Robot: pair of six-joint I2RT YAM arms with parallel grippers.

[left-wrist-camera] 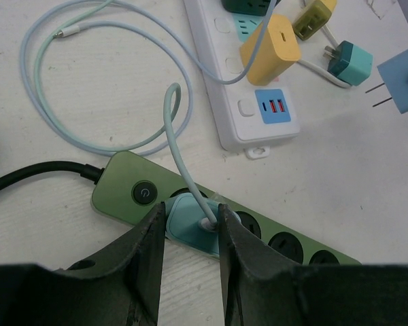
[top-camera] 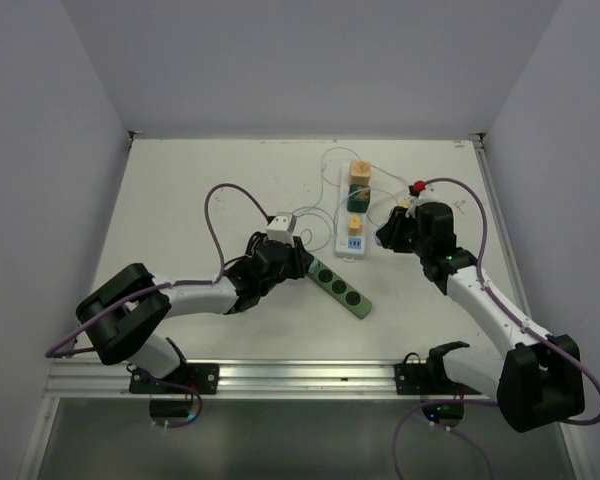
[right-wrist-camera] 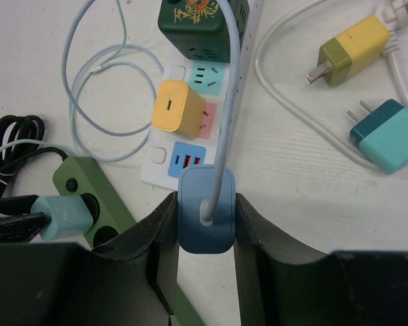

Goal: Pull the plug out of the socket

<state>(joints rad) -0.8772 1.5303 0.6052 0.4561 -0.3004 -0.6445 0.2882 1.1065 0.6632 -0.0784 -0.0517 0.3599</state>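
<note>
The left gripper (left-wrist-camera: 190,216) sits lowest in its wrist view, its two dark fingers closed on the flanks of the light teal plug (left-wrist-camera: 190,229). That plug is seated in the first outlet of the green power strip (left-wrist-camera: 122,182), just past the round switch. The side grip suits a straight pull away from the outlet face, and the pale cable (left-wrist-camera: 171,122) rises free between the fingers. To the right of the green power strip, the right gripper (right-wrist-camera: 205,204) clamps a blue charger (right-wrist-camera: 205,227) clear of the bench (left-wrist-camera: 340,176). Its prongs (left-wrist-camera: 375,96) hang bare, so that one looks already out. Beyond the green power strip lies a white power strip (left-wrist-camera: 258,129) carrying a yellow charger (left-wrist-camera: 270,49).

The teal plug's blades are buried, so how deep it sits cannot be told. The fingers cut off the strip's near edge, and its far end runs behind the gripper's body
</note>
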